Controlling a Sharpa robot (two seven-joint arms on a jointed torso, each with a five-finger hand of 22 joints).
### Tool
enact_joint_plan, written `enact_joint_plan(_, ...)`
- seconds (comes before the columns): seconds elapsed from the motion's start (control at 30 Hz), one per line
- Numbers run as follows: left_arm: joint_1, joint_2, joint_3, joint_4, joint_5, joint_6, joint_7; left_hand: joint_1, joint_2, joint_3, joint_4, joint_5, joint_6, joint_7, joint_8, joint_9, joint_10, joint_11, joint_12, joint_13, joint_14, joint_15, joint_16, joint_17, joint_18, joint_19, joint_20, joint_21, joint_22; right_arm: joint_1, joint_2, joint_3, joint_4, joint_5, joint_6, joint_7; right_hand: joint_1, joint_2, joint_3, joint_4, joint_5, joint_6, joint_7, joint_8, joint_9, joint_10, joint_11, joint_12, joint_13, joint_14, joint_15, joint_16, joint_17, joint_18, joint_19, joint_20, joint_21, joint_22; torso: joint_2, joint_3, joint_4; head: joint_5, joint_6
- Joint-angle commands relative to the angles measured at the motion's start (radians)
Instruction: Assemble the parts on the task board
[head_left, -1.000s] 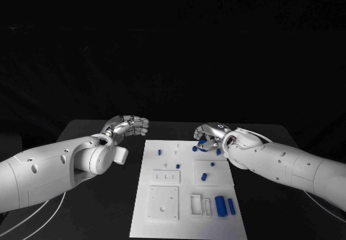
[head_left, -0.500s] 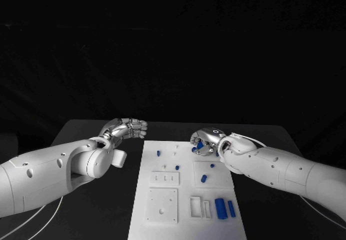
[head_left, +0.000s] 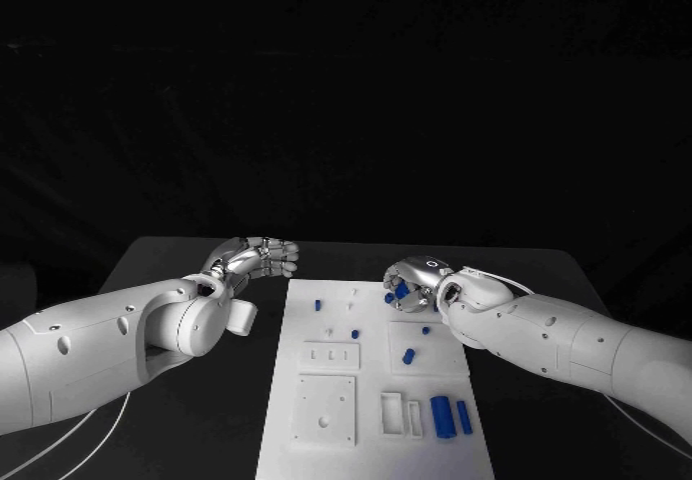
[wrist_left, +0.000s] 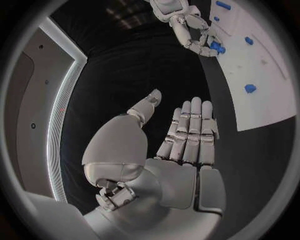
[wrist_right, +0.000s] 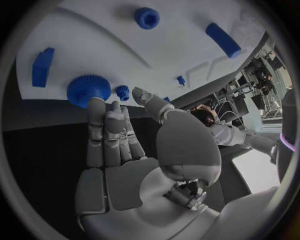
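Silver fingers of the right hand (head_left: 415, 282) are curled and close together, their tips touching a round blue knurled part (wrist_right: 88, 89) (thumb off to one side, not closed on it) at the task board (head_left: 368, 445) edge, about one o'clock from the board's centre in the head view. The left hand (head_left: 257, 256) holds nothing, fingers straight and side by side with the thumb apart, above the black table (head_left: 173, 265) at ten o'clock, beside the board. Further blue parts (head_left: 441, 414) lie at five o'clock.
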Motion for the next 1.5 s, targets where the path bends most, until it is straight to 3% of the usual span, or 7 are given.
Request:
enact_joint_plan(0.03,0.001,-0.001,0.001,0.001,0.011,0.009,0.006,-0.010,-0.001,-0.001,-0.002,0.007,0.004,0.009,-0.005,-0.002,0.000,0.007,-0.003,-0.001,-0.002,0.002,-0.007,-0.001,0.016,-0.009,0.001,0.004,0.023,-0.001,0.001,0.000,-0.005,-0.035,0.013,-0.019,0.015,0.001,0.014,0.000,-0.021,0.007,-0.001,0.000,0.001,0.010,-0.005,0.001,0.002,-0.012,0.000,0.006,-0.006,0.048,0.037,-0.031,-0.005,-0.001,0.003,-0.0003,0.0002,0.000,-0.001)
enact_joint_plan(0.47,0.001,-0.003,0.001,0.003,0.015,0.005,0.008,-0.010,0.000,0.000,-0.002,0.007,0.005,0.009,-0.006,-0.002,0.001,0.007,-0.004,-0.002,-0.001,0.002,-0.007,-0.001,0.016,-0.009,0.001,0.005,0.023,-0.002,0.006,0.000,0.017,-0.046,0.031,-0.028,0.017,0.005,0.042,0.001,-0.042,0.031,-0.005,0.006,0.006,0.046,-0.013,0.010,0.008,-0.014,-0.007,0.019,-0.026,0.048,0.042,-0.029,-0.001,0.005,0.005,-0.0002,-0.0021,0.006,-0.004)
enact_joint_plan(0.67,0.001,-0.001,0.001,0.003,0.016,0.005,0.010,-0.010,0.000,0.000,-0.002,0.007,0.005,0.009,-0.006,-0.002,0.001,0.007,-0.005,-0.002,0.000,0.002,-0.007,0.000,0.017,-0.009,0.001,0.005,0.023,-0.002,0.010,0.000,0.004,-0.048,0.029,-0.030,0.015,0.008,0.046,0.000,-0.046,0.042,-0.006,0.009,0.009,0.063,-0.018,0.013,0.012,-0.014,-0.013,0.022,-0.033,0.048,0.043,-0.031,0.004,0.009,0.007,-0.0030,-0.0003,0.004,-0.004)
enact_joint_plan(0.8,0.002,-0.003,0.001,0.003,0.016,0.005,0.009,-0.010,0.000,0.000,-0.002,0.007,0.005,0.009,-0.007,-0.002,0.001,0.007,-0.005,-0.002,0.000,0.001,-0.007,0.000,0.017,-0.009,0.001,0.005,0.023,-0.002,0.011,0.000,0.003,-0.051,0.034,-0.033,0.014,0.009,0.047,0.000,-0.046,0.043,-0.006,0.009,0.009,0.064,-0.019,0.013,0.013,-0.014,-0.013,0.023,-0.034,0.048,0.043,-0.032,0.004,0.010,0.008,-0.0032,-0.0045,0.007,-0.002)
enact_joint_plan(1.17,0.006,-0.005,0.001,0.006,0.016,0.007,0.008,-0.010,0.000,0.001,-0.003,0.007,0.005,0.009,-0.007,-0.002,0.002,0.007,-0.006,-0.002,0.000,0.001,-0.007,0.000,0.017,-0.009,0.000,0.006,0.023,-0.005,0.015,-0.001,0.007,-0.071,0.042,-0.047,0.015,0.011,0.053,0.000,-0.048,0.051,-0.006,0.010,0.011,0.075,-0.022,0.013,0.016,-0.015,-0.016,0.027,-0.040,0.048,0.042,-0.035,0.007,0.013,0.011,-0.0026,-0.0027,0.007,-0.003)
enact_joint_plan(1.5,0.010,-0.007,0.001,0.007,0.016,0.008,0.007,-0.010,0.000,0.001,-0.003,0.007,0.006,0.009,-0.007,-0.003,0.002,0.008,-0.007,-0.003,0.001,0.001,-0.007,0.000,0.017,-0.010,0.000,0.006,0.023,-0.006,0.023,-0.002,0.006,-0.088,0.037,-0.065,-0.002,0.012,0.051,0.002,-0.046,0.061,-0.004,0.011,0.013,0.087,-0.026,0.013,0.020,-0.016,-0.020,0.033,-0.048,0.048,0.042,-0.037,0.012,0.018,0.012,-0.0021,-0.0050,0.008,-0.005)
